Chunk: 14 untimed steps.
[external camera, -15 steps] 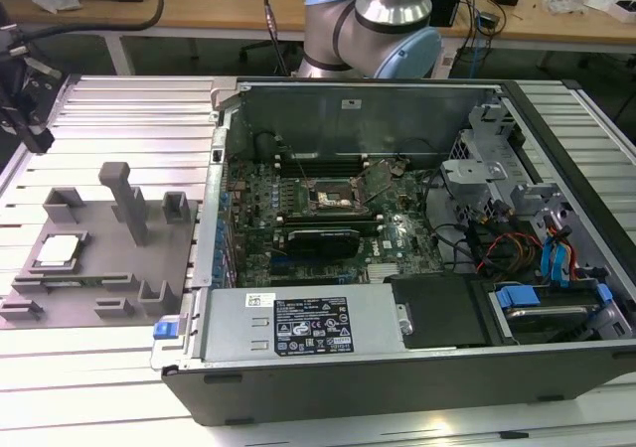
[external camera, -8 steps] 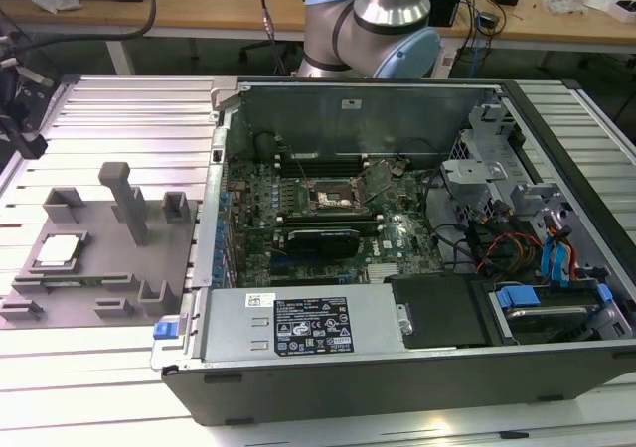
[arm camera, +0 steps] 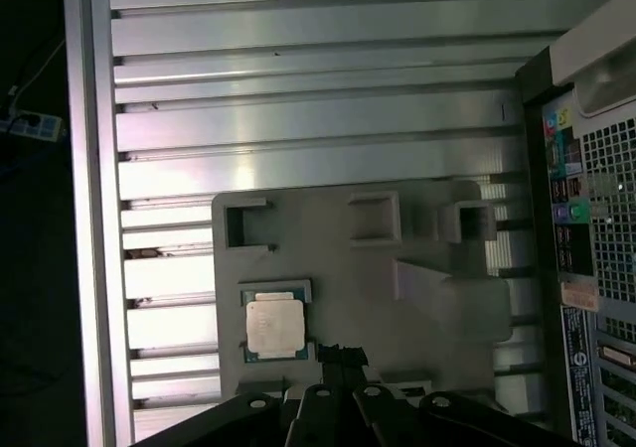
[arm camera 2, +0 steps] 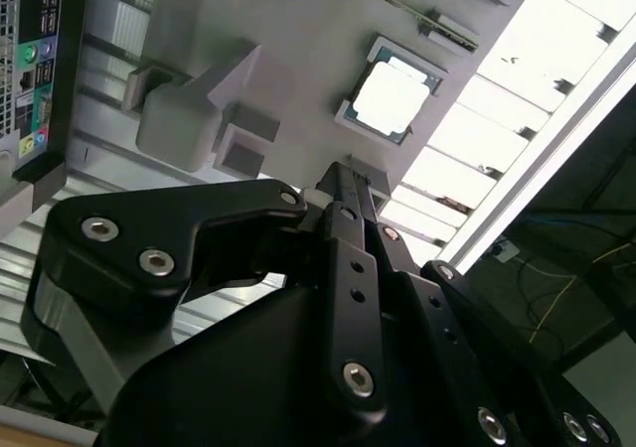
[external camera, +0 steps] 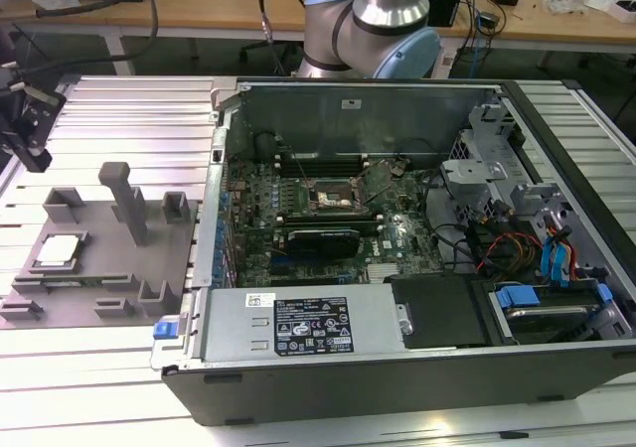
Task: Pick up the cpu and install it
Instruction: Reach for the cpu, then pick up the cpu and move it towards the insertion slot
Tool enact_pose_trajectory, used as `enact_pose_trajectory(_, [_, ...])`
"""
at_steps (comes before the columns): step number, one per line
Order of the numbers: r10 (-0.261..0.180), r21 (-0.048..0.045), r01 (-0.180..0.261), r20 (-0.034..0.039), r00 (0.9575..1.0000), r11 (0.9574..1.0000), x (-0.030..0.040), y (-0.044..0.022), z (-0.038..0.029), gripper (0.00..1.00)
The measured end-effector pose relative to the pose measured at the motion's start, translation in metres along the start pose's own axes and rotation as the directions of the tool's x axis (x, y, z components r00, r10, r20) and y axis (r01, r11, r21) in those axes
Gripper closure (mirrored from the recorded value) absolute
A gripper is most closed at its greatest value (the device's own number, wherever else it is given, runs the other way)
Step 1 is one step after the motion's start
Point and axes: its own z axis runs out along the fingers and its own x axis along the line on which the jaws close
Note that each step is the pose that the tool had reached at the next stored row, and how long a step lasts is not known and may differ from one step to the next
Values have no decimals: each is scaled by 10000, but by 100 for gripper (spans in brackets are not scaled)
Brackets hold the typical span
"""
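The cpu (external camera: 58,250), a small silvery square chip with a pale rim, lies flat in a recess of the grey fixture plate (external camera: 104,278) at the exterior view's left. Both wrist views show the cpu (arm camera 2: 391,99) (arm camera: 275,326) from above, a little ahead of the fingertips. My black gripper (external camera: 28,119) hangs high over the table's left edge, well above the plate and apart from the chip. Its fingers (arm camera 2: 341,191) meet in a narrow tip with nothing between them; the gripper (arm camera: 340,354) looks shut.
The open computer case (external camera: 417,387) lies at the exterior view's right, with the motherboard and its dark framed socket (external camera: 328,201) inside. Upright grey posts (external camera: 124,199) stand on the fixture plate. The slatted aluminium table (external camera: 129,119) surrounds both. The arm's base (external camera: 373,30) stands behind the case.
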Motion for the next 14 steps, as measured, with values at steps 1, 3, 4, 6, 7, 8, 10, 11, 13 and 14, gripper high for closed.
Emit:
enact_pose_trajectory(1, [0, 0, 0, 0, 10000, 10000, 12, -2, 31, 89])
enact_pose_trajectory(3, [-1, 0, 1, 0, 10000, 10000, 23, -5, 67, 89])
enact_pose_trajectory(4, [0, 0, 0, 0, 10000, 10000, 30, -6, 91, 89])
enact_pose_trajectory(6, [-1, -1, 1, 0, 10000, 10000, 39, -9, 127, 89])
enact_pose_trajectory(7, [-1, -1, 1, 0, 10000, 10000, 42, -10, 139, 89])
enact_pose_trajectory(8, [-1, 0, 1, -2, 10000, 10000, 44, -10, 142, 89])
enact_pose_trajectory(10, [0, 0, 0, -1, 10000, 10000, 45, -10, 145, 89])
enact_pose_trajectory(11, [0, 0, 0, -1, 10000, 10000, 45, -10, 148, 89])
enact_pose_trajectory(13, [0, 0, 0, 0, 10000, 10000, 45, -10, 149, 89])
enact_pose_trajectory(14, [0, 0, 0, 0, 10000, 10000, 45, -10, 150, 89])
